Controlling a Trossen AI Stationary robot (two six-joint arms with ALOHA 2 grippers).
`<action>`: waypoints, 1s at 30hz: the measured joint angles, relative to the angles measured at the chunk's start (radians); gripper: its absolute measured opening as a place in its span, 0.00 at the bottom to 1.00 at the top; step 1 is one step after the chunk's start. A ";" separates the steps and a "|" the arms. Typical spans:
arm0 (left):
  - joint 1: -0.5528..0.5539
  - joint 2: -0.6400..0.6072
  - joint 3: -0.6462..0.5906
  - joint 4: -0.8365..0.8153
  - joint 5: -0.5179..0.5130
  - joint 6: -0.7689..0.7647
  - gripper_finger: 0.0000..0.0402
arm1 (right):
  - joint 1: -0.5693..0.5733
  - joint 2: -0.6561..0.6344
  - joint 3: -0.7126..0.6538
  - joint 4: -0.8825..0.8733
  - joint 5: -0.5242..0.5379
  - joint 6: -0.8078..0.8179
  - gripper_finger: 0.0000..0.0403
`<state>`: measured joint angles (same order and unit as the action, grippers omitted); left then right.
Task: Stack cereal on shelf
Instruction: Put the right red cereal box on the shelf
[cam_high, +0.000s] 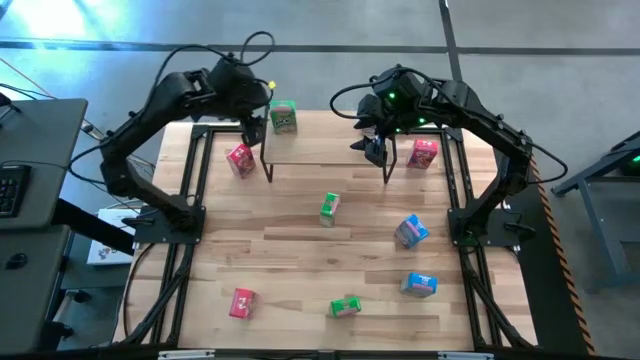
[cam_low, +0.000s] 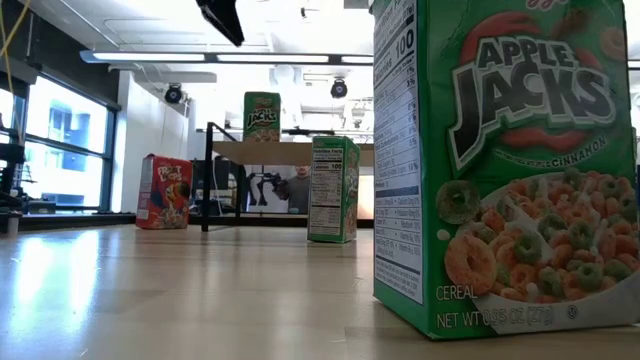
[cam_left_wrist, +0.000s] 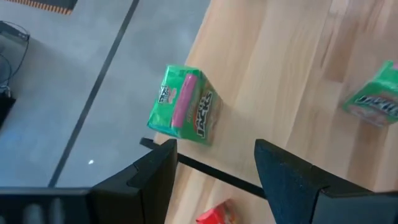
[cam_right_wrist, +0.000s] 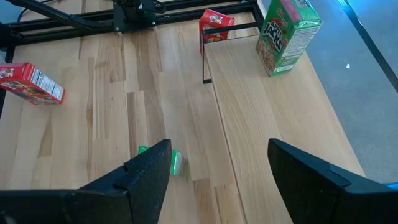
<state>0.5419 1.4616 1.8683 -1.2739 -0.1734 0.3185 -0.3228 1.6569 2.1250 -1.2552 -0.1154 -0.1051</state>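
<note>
Only one green box (cam_high: 284, 117) on shelf (cam_high: 330, 147); both end effectors gape, empty.

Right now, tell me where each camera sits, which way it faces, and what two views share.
High view: overhead, slanting down on the table; both arms show.
Low view: at tabletop height, looking across at the shelf; one dark robot part at top.
Left wrist view: above the shelf, left hand open.
Right wrist view: over the shelf, right hand open.
Shared: the green box on the shelf.
</note>
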 joint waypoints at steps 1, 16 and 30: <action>0.000 -0.010 0.000 -0.006 0.000 -0.013 0.52 | 0.000 0.000 0.000 0.000 0.000 0.000 0.64; 0.000 -0.074 -0.008 -0.114 0.008 -0.214 0.52 | 0.003 0.000 0.000 0.004 -0.001 0.104 0.64; -0.053 -0.085 -0.008 -0.148 0.008 -0.289 0.52 | 0.003 0.000 0.000 -0.035 0.009 0.038 0.64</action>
<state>0.4892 1.3766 1.8599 -1.4217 -0.1658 0.0290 -0.3199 1.6566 2.1250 -1.2899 -0.1065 -0.0670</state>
